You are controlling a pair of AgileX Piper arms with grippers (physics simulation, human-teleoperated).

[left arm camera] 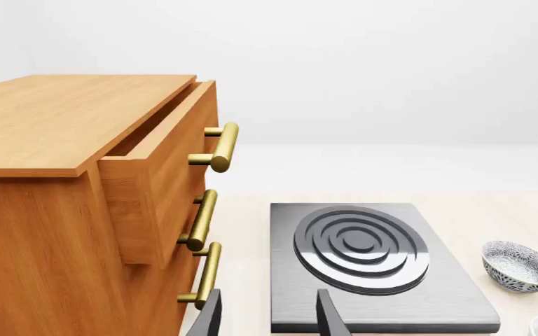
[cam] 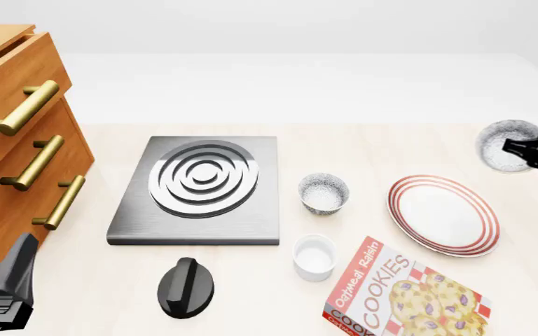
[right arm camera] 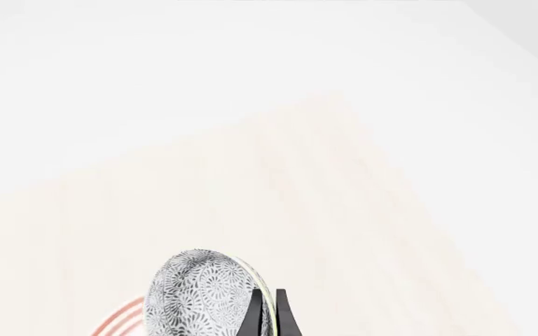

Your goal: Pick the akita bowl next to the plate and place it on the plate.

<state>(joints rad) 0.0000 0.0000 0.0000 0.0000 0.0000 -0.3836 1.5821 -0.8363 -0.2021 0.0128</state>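
Front view: right gripper (cam: 521,145), at the right edge of the frame, is clenched on the rim of the akita bowl (cam: 504,145), held up beyond the plate (cam: 443,214) at lower right. Right wrist view shows a thin edge pinch with the bowl tilted; slippage or an off-centre release onto the plate rim is the likely hazard. Left gripper (left arm camera: 267,318) idles, jaws parted, at lower centre of its view.

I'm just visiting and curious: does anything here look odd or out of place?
Yes: one akita bowl hangs tipped on its side, pinched at the rim by the right gripper, beyond the plate. The cabinet's top drawer also stands ajar.
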